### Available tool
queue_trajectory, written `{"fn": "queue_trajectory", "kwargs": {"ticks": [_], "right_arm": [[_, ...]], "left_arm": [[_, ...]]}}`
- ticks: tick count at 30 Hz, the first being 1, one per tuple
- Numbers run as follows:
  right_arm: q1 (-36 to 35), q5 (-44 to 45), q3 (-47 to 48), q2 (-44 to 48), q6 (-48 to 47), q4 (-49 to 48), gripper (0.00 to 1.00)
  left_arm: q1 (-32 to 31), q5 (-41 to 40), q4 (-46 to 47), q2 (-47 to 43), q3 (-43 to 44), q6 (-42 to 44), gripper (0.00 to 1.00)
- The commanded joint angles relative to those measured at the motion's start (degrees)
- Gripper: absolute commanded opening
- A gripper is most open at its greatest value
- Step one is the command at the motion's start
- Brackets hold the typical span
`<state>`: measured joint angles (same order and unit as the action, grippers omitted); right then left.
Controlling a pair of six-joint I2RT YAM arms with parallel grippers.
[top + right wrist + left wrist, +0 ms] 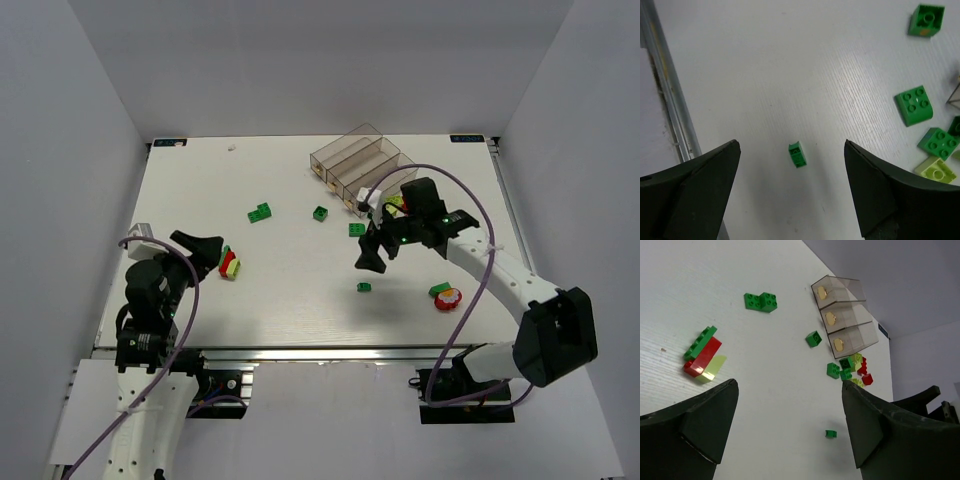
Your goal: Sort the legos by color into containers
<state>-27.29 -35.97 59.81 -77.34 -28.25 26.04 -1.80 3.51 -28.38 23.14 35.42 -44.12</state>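
Two sets of fingers were spread wide, and neither held a brick. Your left fingers (705, 425) hung over the near left part of the counter (290, 300), gaping toward a stuck-together stack (229, 263) of green, red and lime bricks that lay just beside them. Further in lay a joined pair of dark green bricks (260, 212), then a single green brick (320, 213), and a second green brick (357, 229) close to the right arm. Your right fingers (700, 190) stood just as far apart above a tiny green brick (797, 154), which lay loose on the counter and touched neither finger. The clear three-compartment tray (360, 160) sat toward the far right of the counter. A small heap (852, 367) of green, lime and red bricks lay right at its near end. One green-and-red clump (446, 296) rested well apart from the tray, near the right edge.
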Motion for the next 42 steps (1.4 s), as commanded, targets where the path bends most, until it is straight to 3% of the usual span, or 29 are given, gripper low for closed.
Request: {"fn": "queue_trajectory", "kwargs": {"ticks": [1, 7, 11, 12, 16, 23, 35, 42], "right_arm": [[-0.5, 8.1, 1.9, -2.5, 10.1, -2.1, 0.89], [-1.6, 12.1, -0.8, -3.9, 5.9, 0.7, 0.88], [-1.8, 9.5, -1.6, -5.1, -6.5, 4.6, 0.88], [-1.8, 8.4, -1.8, -5.4, -15.1, 5.8, 0.88], [-1.8, 1.4, -1.9, -7.3, -33.5, 13.0, 0.78], [-1.8, -0.6, 0.9, -14.9, -44.0, 16.1, 0.63], [-2.1, 1.1, -0.3, -19.2, -42.0, 8.1, 0.62], [-2.3, 1.1, 1.0, -22.7, -38.2, 6.1, 0.56]], "left_arm": [[0.2, 1.1, -3.1, -1.2, -1.6, -1.8, 0.94], [0.2, 0.3, -5.0, -2.9, -2.3, -2.2, 0.94], [0.2, 0.2, -4.9, -3.0, -3.2, -2.6, 0.94], [0.2, 0.2, -4.7, -3.0, -3.3, -2.6, 0.94], [0.2, 0.3, -3.5, -2.4, -3.8, -2.4, 0.94], [0.2, 0.1, -3.3, -1.3, -3.5, -1.8, 0.94], [0.2, -1.0, -6.1, -4.9, -5.1, -3.1, 0.94], [0.2, -1.3, -5.3, -4.4, -5.0, -3.3, 0.94]]}}
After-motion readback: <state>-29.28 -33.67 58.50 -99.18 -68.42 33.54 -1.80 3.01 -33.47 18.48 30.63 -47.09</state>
